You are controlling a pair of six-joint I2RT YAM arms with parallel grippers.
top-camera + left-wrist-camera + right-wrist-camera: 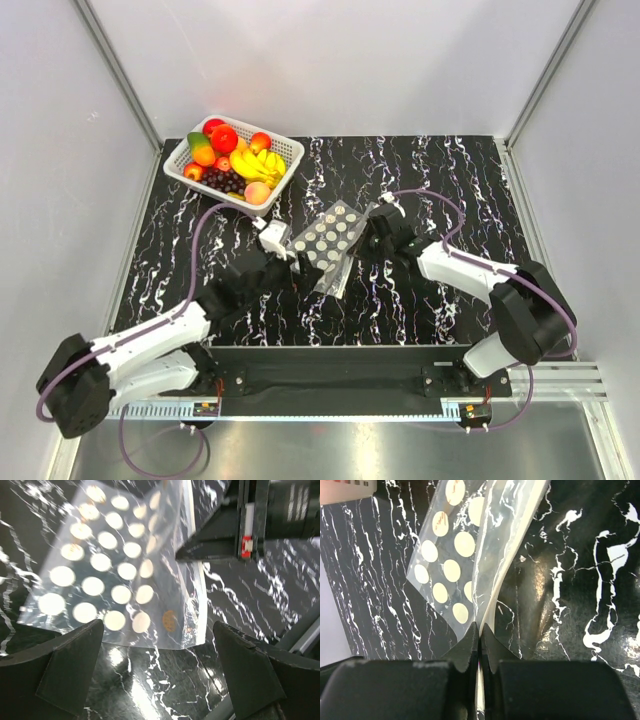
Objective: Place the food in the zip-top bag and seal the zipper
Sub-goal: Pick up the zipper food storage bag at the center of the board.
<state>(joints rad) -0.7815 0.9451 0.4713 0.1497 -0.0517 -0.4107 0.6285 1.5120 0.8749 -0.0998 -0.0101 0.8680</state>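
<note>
from above: finds the clear, floppy plastic zip-top bag with white polka dots (330, 245) between both pincers, on the black, white-veined table (440, 160). pinched at its right edge by the right pincer (368, 236), clenched on the plastic. meets the left pincer (298, 262) just at its left side, how far open hard to judge here. finds the small glossy toy fruits (232, 160) heaped in the white lattice basket (290, 150), well beyond the left pincer and apart from the bag.

through the left wrist: shows the left pincer (157, 627) released, jaws spread wide, gripping nothing, with the bag (110, 575) just ahead of the tips; contact cannot be told. catches the right pincer (200, 547) at the bag's far edge.

through the right wrist: shows the right pincer (479, 630) squeezed tight on a thin edge of the bag (452, 565), the rest fanning away over the table (580, 580).
</note>
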